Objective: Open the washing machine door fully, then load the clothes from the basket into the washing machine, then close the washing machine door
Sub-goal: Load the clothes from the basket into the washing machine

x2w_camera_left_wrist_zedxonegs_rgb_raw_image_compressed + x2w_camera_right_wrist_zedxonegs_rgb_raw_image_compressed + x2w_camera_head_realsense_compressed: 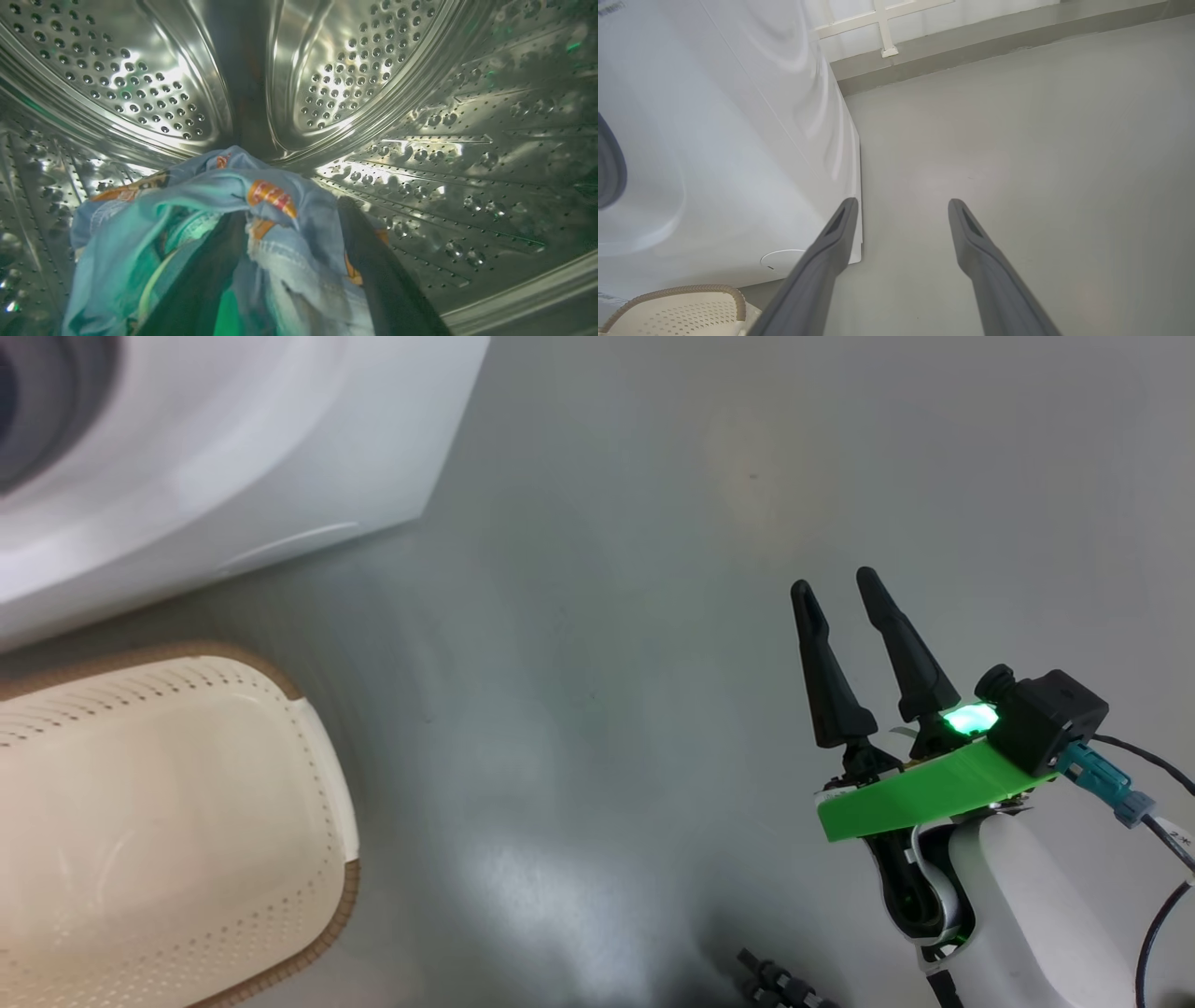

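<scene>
Though limp, clothes (280,242) lengthwise along fingers (387,280)

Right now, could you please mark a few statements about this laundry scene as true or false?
1. The cream-white perforated plastic basket looks empty. True.
2. The light blue bear-print clothes are inside the steel perforated drum. True.
3. The right gripper is shut on cloth. False: it is open, holding nothing, above the grey floor.
4. The left gripper is outside the drum. False: it is inside, among the clothes.
</scene>
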Tool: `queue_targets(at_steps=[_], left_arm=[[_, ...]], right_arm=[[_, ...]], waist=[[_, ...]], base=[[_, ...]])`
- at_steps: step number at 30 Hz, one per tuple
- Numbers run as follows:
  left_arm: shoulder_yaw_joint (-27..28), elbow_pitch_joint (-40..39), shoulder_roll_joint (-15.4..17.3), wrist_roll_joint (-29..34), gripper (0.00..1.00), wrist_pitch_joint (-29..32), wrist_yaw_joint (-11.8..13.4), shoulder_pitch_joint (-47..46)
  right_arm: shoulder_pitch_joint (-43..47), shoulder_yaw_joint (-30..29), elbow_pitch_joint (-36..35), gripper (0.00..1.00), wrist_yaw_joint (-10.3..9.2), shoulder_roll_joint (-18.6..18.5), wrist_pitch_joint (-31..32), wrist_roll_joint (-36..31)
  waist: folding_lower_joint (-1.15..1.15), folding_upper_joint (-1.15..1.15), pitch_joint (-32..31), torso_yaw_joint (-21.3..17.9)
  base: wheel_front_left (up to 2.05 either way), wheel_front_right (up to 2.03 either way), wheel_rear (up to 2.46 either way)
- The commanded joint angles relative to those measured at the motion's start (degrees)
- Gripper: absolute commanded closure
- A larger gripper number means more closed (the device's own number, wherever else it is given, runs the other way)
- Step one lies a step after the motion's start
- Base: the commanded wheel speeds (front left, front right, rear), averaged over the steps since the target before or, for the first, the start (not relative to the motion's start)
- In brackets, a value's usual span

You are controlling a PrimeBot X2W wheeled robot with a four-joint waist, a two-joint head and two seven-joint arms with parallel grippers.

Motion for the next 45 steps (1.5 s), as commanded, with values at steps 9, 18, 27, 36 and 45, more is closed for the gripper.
queue_targets(at_steps=[9, 18, 27, 36, 45], left_arm=[[-2.05, -4.59, -0.26, -4.01, 0.0, -2.94, -0.2, 10.68], [0.63, -10.9, -1.32, -4.43, 0.0, -3.52, -0.2, 21.3], [8.88, -20.5, -4.85, 1.19, 0.0, -3.54, -0.17, 36.58], [12.99, -27.8, -7.75, 5.68, 0.0, -3.54, 0.35, 47.22], [18.87, -36.38, -10.15, 8.0, 0.0, -3.54, 1.72, 58.72]], right_arm=[[-0.84, 0.4, 1.17, 0.0, 0.31, -0.42, -0.28, -2.19], [-0.8, 0.18, 4.19, 0.0, 0.31, -0.42, -0.28, -3.56], [0.68, -0.38, 7.09, 0.0, 0.31, -0.42, -0.28, -4.24], [2.09, -0.8, 8.99, 0.0, 0.31, -0.74, -0.28, -4.32], [3.81, -0.51, 9.14, 0.0, 0.31, -2.25, -0.28, -3.26]], waist=[[0.0, 0.0, -7.82, 4.08], [0.0, 0.0, -16.06, 6.98], [0.0, 0.0, -24.37, 10.57], [0.0, 0.0, -29.9, 13.58], [0.0, 0.0, -34.35, 15.89]], base=[[0.0, 0.0, 0.0], [0.0, 0.0, 0.0], [0.0, 0.0, 0.0], [0.0, 0.0, 0.0], [0.0, 0.0, 0.0]])
